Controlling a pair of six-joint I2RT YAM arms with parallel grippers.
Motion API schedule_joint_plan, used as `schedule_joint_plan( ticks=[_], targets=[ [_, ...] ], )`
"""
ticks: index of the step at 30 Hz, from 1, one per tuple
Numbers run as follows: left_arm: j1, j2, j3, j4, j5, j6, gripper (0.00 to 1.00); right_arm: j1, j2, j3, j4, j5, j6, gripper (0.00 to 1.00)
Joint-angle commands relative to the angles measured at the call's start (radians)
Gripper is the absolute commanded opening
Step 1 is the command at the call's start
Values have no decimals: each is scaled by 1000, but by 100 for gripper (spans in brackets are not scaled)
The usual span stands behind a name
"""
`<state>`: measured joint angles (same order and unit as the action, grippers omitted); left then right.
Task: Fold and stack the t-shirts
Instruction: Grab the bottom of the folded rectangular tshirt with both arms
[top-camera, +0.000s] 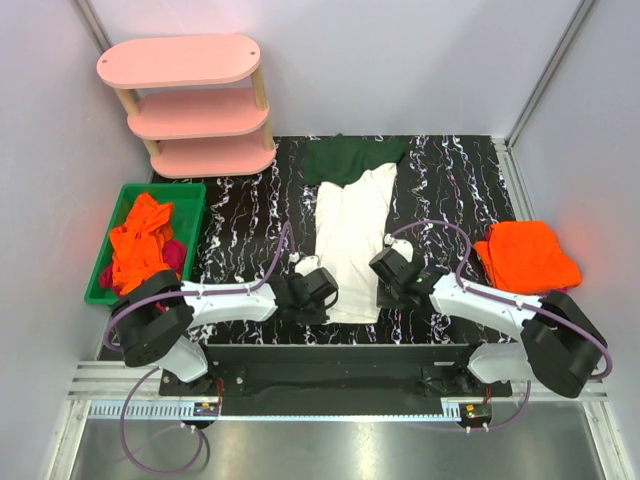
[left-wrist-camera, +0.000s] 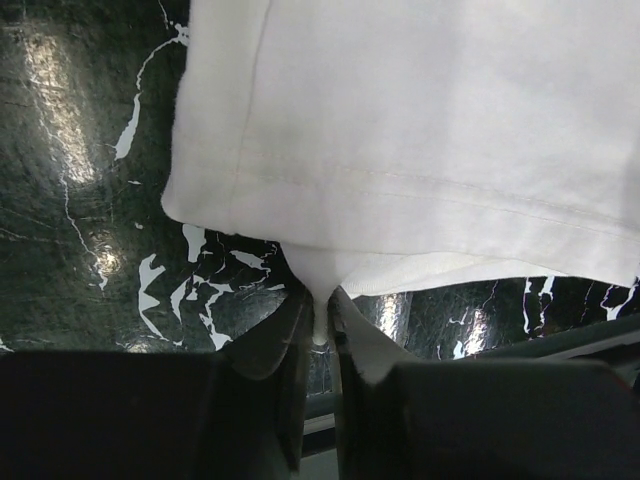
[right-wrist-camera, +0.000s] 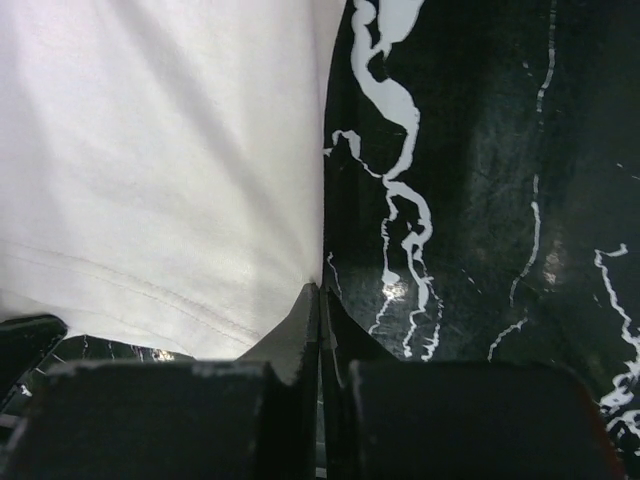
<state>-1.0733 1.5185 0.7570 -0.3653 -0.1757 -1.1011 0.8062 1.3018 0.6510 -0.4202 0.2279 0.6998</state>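
Observation:
A white t-shirt (top-camera: 350, 235) with dark green sleeves (top-camera: 352, 158) lies lengthwise down the middle of the black marbled table (top-camera: 245, 215), folded narrow. My left gripper (top-camera: 320, 285) sits at its near left corner, and in the left wrist view the left gripper (left-wrist-camera: 320, 305) is shut on a pinch of the white hem (left-wrist-camera: 400, 190). My right gripper (top-camera: 386, 263) is at the shirt's near right edge. In the right wrist view the right gripper (right-wrist-camera: 321, 292) is shut where the edge of the white cloth (right-wrist-camera: 160, 180) meets its tips. The print is hidden.
A folded orange t-shirt (top-camera: 526, 255) lies at the right of the table. A green bin (top-camera: 190, 195) at the left holds crumpled orange (top-camera: 140, 240) and magenta (top-camera: 175, 255) t-shirts. A pink three-tier shelf (top-camera: 190, 100) stands at the back left.

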Motion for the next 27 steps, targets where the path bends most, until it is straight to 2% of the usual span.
schedule_joint_plan(
  ticks=[1, 11, 20, 27],
  targets=[
    [-8, 40, -21, -92, 13, -8, 16, 8, -47, 16, -89, 83, 52, 0],
    [-7, 60, -10, -141, -4, -29, 0, 10, 13, 56, -230, 102, 148, 0],
    [9, 31, -30, -178, -25, -57, 0, 2, 34, 52, -290, 117, 247, 0],
    [32, 16, -51, -207, -27, -72, 0, -7, -7, 26, -348, 132, 326, 0]
  ],
)
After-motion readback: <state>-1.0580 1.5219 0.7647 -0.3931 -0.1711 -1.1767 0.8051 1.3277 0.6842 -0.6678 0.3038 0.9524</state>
